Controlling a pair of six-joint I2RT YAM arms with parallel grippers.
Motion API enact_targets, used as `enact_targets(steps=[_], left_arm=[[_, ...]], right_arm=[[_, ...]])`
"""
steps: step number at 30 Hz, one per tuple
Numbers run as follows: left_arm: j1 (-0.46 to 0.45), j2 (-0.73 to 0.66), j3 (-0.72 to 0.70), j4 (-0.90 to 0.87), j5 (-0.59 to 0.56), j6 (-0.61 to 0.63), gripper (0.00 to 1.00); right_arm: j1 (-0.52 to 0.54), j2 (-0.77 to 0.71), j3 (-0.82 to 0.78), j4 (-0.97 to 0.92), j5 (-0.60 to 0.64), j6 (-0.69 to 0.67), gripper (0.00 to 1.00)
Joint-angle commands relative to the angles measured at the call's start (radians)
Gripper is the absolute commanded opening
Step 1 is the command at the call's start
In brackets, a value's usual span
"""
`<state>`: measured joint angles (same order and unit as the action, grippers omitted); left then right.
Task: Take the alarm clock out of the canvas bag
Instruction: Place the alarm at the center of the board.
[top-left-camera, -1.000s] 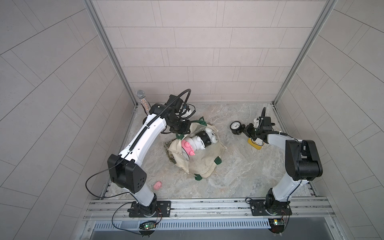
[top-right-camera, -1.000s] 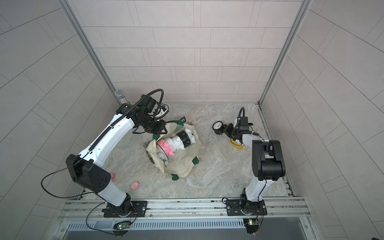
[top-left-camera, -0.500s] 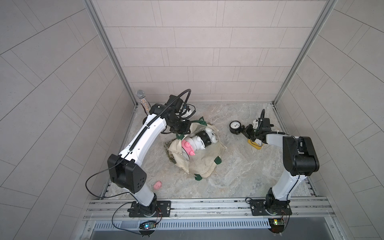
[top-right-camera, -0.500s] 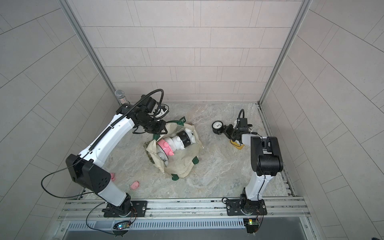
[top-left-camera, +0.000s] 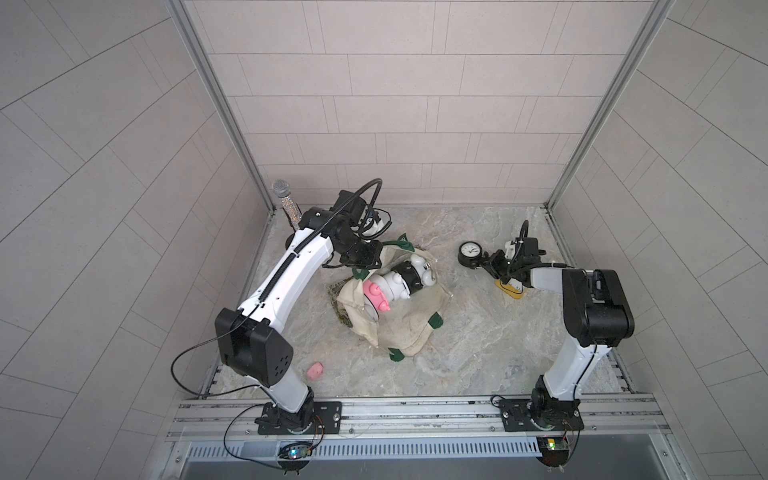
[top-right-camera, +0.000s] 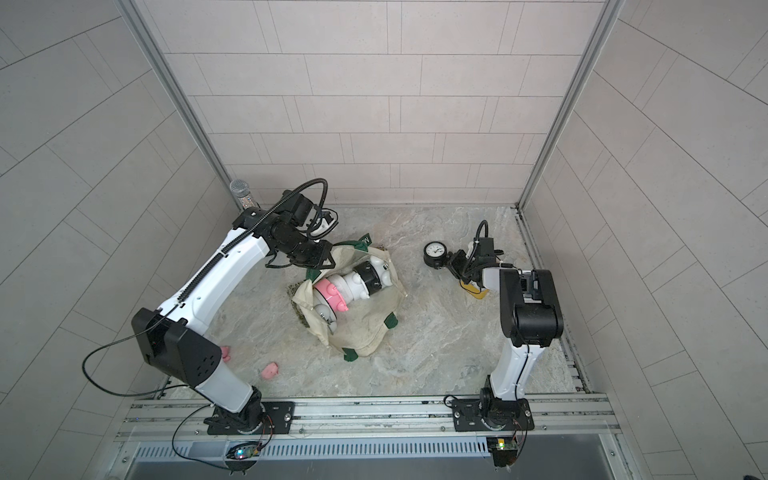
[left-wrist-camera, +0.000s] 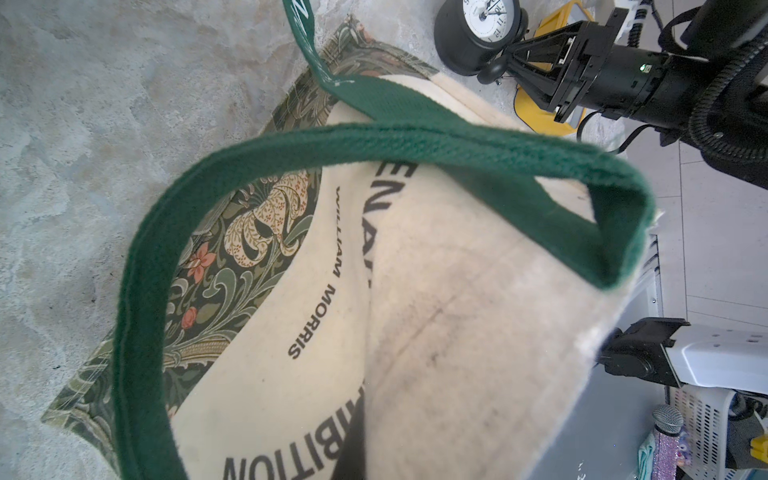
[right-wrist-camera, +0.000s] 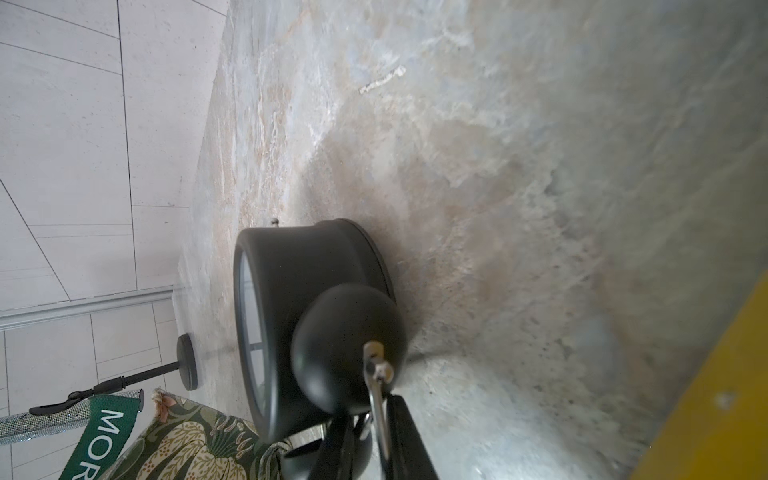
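While the round black alarm clock (top-left-camera: 470, 250) lies clear of the canvas bag (top-left-camera: 409, 328) on the veined marble tabletop (top-left-camera: 478, 345), at about two o'clock from the bag and apart from it, you can see its white dial turned up in both top views. Your right gripper (top-left-camera: 485, 266) meets it from four o'clock, its thin black fingers close together at the domed bell and a slim metal stem. Whether they pinch anything you cannot tell. The bag itself is slumped cream cloth with woven dark green straps (left-wrist-camera: 374, 141), bold dark lettering and a floral green band (left-wrist-camera: 232, 232). Your left gripper (top-left-camera: 372, 261) is clamped shut on its rim at eleven o'clock and holds the mouth lifted. A glossy white, black and pink plastic toy (top-left-camera: 399, 282) lies in that mouth. A flat yellow piece (top-left-camera: 515, 293) rests under your right arm, at four o'clock from the clock. A small pink lump (top-left-camera: 314, 370) lies at eight o'clock from the bag, and a glittery microphone (top-left-camera: 281, 189) stands in the corner at eleven o'clock.
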<state>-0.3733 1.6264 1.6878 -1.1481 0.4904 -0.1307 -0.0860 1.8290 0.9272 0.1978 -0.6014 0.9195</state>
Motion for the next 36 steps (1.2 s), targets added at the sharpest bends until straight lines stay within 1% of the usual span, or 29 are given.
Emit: enact_targets(steps=[1, 6, 12, 20, 24, 28, 32, 36], left_arm=[[0.003, -0.026, -0.012, -0.001, 0.013, 0.003, 0.00], [0.003, -0.030, -0.009, -0.001, 0.011, 0.003, 0.00], [0.003, -0.030, -0.007, -0.004, 0.011, 0.002, 0.00], [0.003, -0.031, 0.000, -0.004, 0.010, 0.000, 0.00], [0.003, -0.030, 0.010, -0.014, 0.004, 0.005, 0.00], [0.003, -0.031, 0.011, -0.017, -0.001, 0.008, 0.00], [0.003, -0.034, 0.006, -0.007, 0.004, 0.004, 0.00], [0.003, -0.036, 0.004, 0.005, 0.010, -0.004, 0.00]], right_arm=[[-0.006, 0.008, -0.007, 0.013, 0.002, 0.009, 0.20], [-0.012, -0.002, -0.010, 0.006, 0.002, 0.005, 0.27], [-0.032, -0.052, -0.012, -0.033, -0.003, -0.014, 0.36], [-0.049, -0.187, 0.032, -0.192, 0.030, -0.094, 0.45], [-0.051, -0.283, 0.067, -0.285, 0.058, -0.166, 0.46], [-0.050, -0.380, 0.122, -0.383, 0.049, -0.247, 0.46], [-0.046, -0.518, 0.114, -0.357, 0.027, -0.276, 0.44], [-0.017, -0.643, 0.093, -0.306, 0.022, -0.283, 0.43]])
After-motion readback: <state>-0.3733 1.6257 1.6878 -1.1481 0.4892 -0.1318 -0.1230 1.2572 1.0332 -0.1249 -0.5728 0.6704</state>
